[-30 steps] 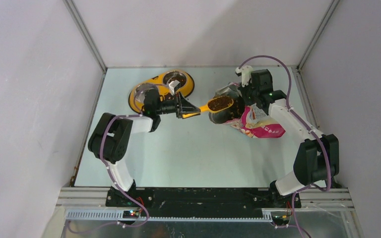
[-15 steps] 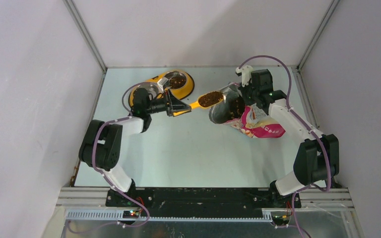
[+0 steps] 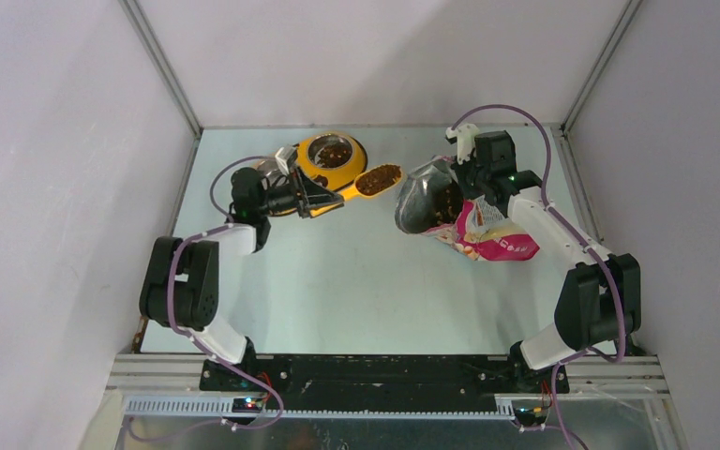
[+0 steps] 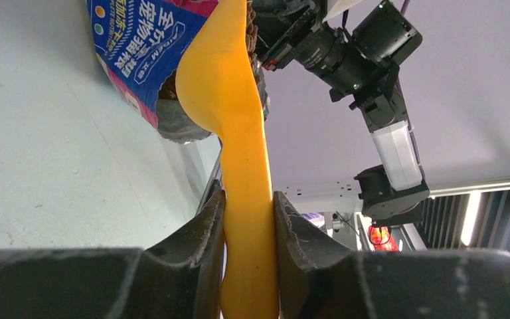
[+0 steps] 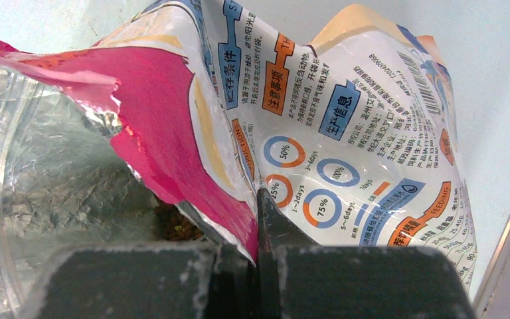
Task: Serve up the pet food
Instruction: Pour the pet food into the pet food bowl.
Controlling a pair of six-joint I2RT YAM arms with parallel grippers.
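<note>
Right of the feeder [image 3: 354, 157], the pouch [image 3: 487, 234] lies on the desk [image 3: 356, 281], its mouth gaping toward the feeder and its torn pink lip pinched flat in the clenched right tool [image 5: 257, 219]. The back panel reads "FEEDING", with rings marked 25%, 50%, 75% and 100% beside "1~2days", "3~4days" and "5~6days". The left tool [image 4: 247, 206] grasps the orange scoop [image 4: 242, 133] by its handle. Kibble [image 3: 380, 175] heaps the scoop's bowl, just beside the feeder's right rim. A second ago that scoop sat at the pouch mouth; the pouch and right tool have not moved.
</note>
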